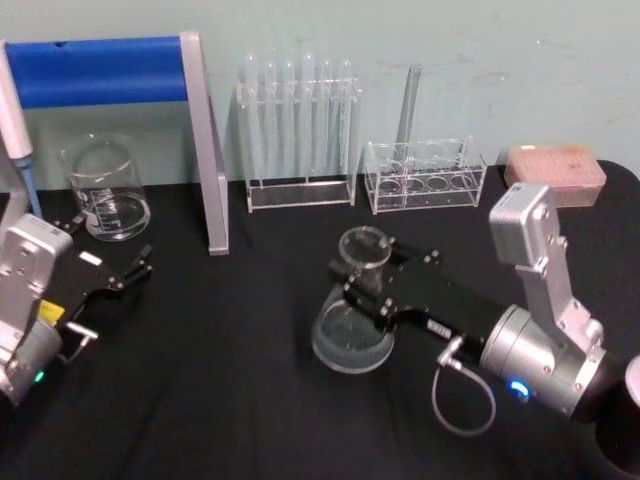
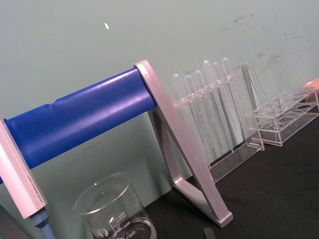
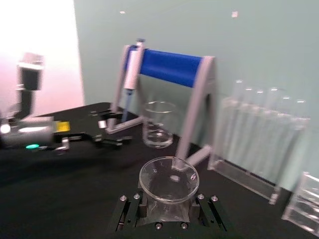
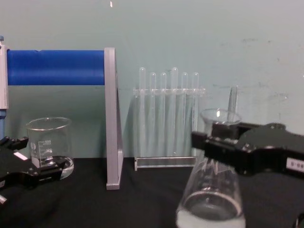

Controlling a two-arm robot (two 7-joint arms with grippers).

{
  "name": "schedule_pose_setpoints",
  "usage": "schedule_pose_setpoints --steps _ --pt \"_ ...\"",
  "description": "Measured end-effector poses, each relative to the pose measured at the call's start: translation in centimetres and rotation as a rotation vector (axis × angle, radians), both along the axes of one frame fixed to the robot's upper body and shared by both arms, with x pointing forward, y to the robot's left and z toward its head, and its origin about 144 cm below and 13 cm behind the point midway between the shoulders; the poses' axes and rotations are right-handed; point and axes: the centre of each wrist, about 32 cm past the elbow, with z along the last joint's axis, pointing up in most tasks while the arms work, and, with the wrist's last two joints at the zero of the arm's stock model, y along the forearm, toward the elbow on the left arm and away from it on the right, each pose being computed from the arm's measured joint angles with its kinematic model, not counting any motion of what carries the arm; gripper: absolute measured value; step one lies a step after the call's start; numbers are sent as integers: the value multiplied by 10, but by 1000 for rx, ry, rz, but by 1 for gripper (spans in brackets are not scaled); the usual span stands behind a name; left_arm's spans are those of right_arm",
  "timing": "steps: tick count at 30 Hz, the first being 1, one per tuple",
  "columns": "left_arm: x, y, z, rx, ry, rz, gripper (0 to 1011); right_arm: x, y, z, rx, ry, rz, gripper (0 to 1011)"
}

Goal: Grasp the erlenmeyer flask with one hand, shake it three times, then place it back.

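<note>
The left claw (image 1: 116, 296) is idling released at 9 o'clock; the right claw (image 1: 372, 272) is clenching the erlenmeyer flask (image 1: 350, 335) by its neck, perhaps loosely, risking slippage.

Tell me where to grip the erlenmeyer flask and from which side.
Grip the erlenmeyer flask by its narrow neck under the flared rim, coming level from the right, as the right pincer does: the cone below is too wide.

Lab bench, wet-chem type. Glassware all over: erlenmeyer flask (image 1: 352, 310) w/ some clear liquid, beaker (image 1: 105, 190) w/ printed scale, test tubes (image 1: 300, 110) upright in a clear rack (image 1: 300, 190), 2nd clear rack (image 1: 425, 182) just beside it. Also a pipette (image 1: 15, 120) hung on a stand (image 1: 205, 150) w/ blue bar, pinkish tip box (image 1: 555, 172) at the back. Black table top (image 1: 230, 390), plain pale-green wall (image 1: 480, 60) behind.
</note>
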Motion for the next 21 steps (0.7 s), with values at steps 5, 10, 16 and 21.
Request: schedule_pose_setpoints --steps 5,10,16,21 --pt "0 0 0 0 0 0 1001 12 -8 1 4 -12 -77 450" --pt "0 0 0 0 0 0 1001 25 -18 3 3 -25 -166 449" --pt "0 0 0 0 0 0 1001 38 -30 4 0 -33 -253 449" --pt "0 0 0 0 0 0 1001 46 -42 4 -5 -38 -326 449"
